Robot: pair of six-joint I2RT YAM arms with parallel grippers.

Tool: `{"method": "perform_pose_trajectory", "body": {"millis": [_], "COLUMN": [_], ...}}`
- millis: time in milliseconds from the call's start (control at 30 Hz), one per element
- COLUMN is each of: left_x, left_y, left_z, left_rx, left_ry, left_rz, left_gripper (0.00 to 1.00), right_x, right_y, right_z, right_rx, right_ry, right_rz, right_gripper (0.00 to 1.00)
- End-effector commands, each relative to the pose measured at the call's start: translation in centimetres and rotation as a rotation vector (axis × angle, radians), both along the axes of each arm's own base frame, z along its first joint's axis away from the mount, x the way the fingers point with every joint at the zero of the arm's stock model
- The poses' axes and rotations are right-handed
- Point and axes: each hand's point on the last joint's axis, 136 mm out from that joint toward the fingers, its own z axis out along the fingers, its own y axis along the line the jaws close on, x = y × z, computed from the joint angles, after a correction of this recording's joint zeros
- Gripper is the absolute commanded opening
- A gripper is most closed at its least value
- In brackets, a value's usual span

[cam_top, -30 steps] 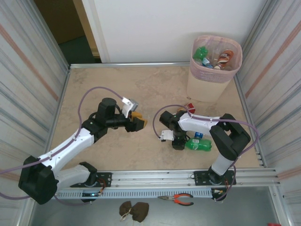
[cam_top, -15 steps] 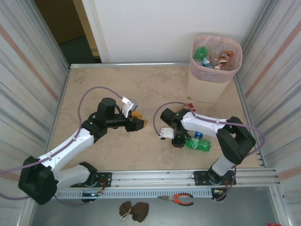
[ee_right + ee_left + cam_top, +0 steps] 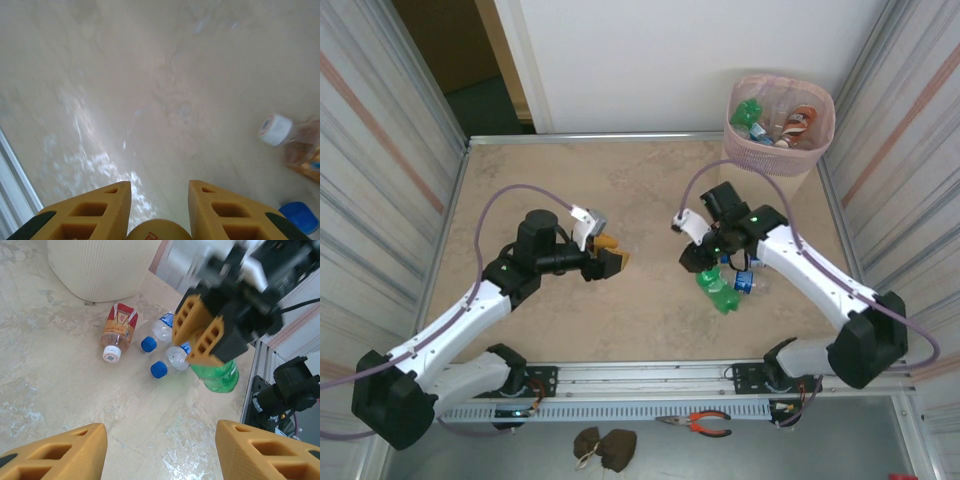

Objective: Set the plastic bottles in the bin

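Note:
My right gripper (image 3: pixel 705 262) is shut on the neck of a green plastic bottle (image 3: pixel 720 291), which hangs tilted above the table. In the right wrist view its ridged cap (image 3: pixel 159 232) sits between the fingers. Two clear bottles with blue caps (image 3: pixel 156 336) (image 3: pixel 170 362) and an orange-labelled, white-capped bottle (image 3: pixel 117 330) lie on the table below. The pink bin (image 3: pixel 745 150) stands at the far right corner with several bottles inside. My left gripper (image 3: pixel 610 255) hovers open at mid-table, nothing between its fingers (image 3: pixel 240 450).
A metal rail (image 3: pixel 650 375) runs along the near edge, with orange-handled pliers (image 3: pixel 705 423) and a brown object (image 3: pixel 603 447) beyond it. Corrugated metal walls close in both sides. The bin's ribbed wall (image 3: pixel 100 265) stands just behind the lying bottles.
The right gripper closed on the green bottle and lifted it off the table, swinging up and toward the bin. The left arm drew back slightly, still open.

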Motion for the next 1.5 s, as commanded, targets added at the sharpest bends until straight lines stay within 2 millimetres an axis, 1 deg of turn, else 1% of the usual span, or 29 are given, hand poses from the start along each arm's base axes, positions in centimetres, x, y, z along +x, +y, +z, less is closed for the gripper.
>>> {"method": "perform_pose_trajectory", "body": {"millis": [0, 33, 133, 267, 367, 433, 567, 700, 867, 900, 967, 1067, 1167, 1267, 1367, 1400, 1467], "left_x": [0.5, 0.6, 1.0, 1.5, 2.0, 2.6, 4.1, 5.5, 6.5, 6.7, 7.0, 7.3, 7.6, 7.9, 8.1, 8.1, 8.1], "left_y": [0.2, 0.2, 0.0, -0.3, -0.6, -0.9, -1.4, -1.9, -2.1, -2.0, -2.0, -2.1, -2.0, -2.0, -2.0, -2.0, -2.0], "left_z": [1.5, 1.6, 2.1, 2.4, 2.5, 2.7, 3.0, 3.5, 3.7, 3.7, 3.7, 3.8, 3.9, 3.7, 3.5, 3.5, 3.3], "left_rx": [-0.027, -0.033, -0.048, -0.050, -0.049, -0.052, -0.057, -0.068, -0.056, -0.053, -0.055, -0.058, -0.059, -0.057, -0.056, -0.056, -0.057], "left_ry": [-0.023, -0.025, -0.025, -0.027, -0.027, -0.027, -0.028, -0.023, -0.035, -0.033, -0.030, -0.030, -0.032, -0.027, -0.019, -0.019, -0.016], "left_rz": [0.033, 0.037, 0.043, 0.043, 0.043, 0.044, 0.054, 0.041, 0.034, 0.035, 0.037, 0.034, 0.034, 0.038, 0.042, 0.042, 0.045], "left_gripper": [0.59, 0.59, 0.59, 0.59, 0.59, 0.59, 0.59, 0.59, 0.59, 0.59, 0.59, 0.59, 0.59, 0.59, 0.59, 0.58, 0.59], "right_x": [2.2, 3.2, 4.9, 6.7, 8.7, 10.4, 13.5, 16.3, 19.6, 20.3, 21.1, 22.3, 23.5, 25.0, 25.8, 26.3, 26.6], "right_y": [0.3, -0.3, -1.5, -2.6, -4.5, -6.2, -9.3, -12.6, -17.4, -18.4, -20.2, -22.6, -24.5, -25.7, -25.9, -25.8, -25.2], "right_z": [5.7, 7.1, 10.4, 14.3, 17.2, 19.2, 22.6, 26.1, 29.0, 29.2, 30.6, 31.4, 31.3, 30.0, 28.7, 26.9, 25.5], "right_rx": [0.231, 0.279, 0.392, 0.477, 0.520, 0.577, 0.662, 0.707, 0.785, 0.794, 0.818, 0.844, 0.851, 0.838, 0.867, 0.859, 0.859], "right_ry": [-0.017, -0.020, -0.027, -0.076, -0.131, -0.134, -0.174, -0.279, -0.385, -0.399, -0.455, -0.506, -0.538, -0.553, -0.530, -0.503, -0.491], "right_rz": [-0.220, -0.303, -0.440, -0.519, -0.616, -0.694, -0.785, -0.845, -0.962, -0.984, -1.024, -1.078, -1.129, -1.186, -1.214, -1.234, -1.240], "right_gripper": [0.00, 0.00, 0.00, 0.00, 0.00, 0.00, 0.00, 0.00, 0.00, 0.00, 0.00, 0.00, 0.00, 0.00, 0.00, 0.00, 0.00]}}
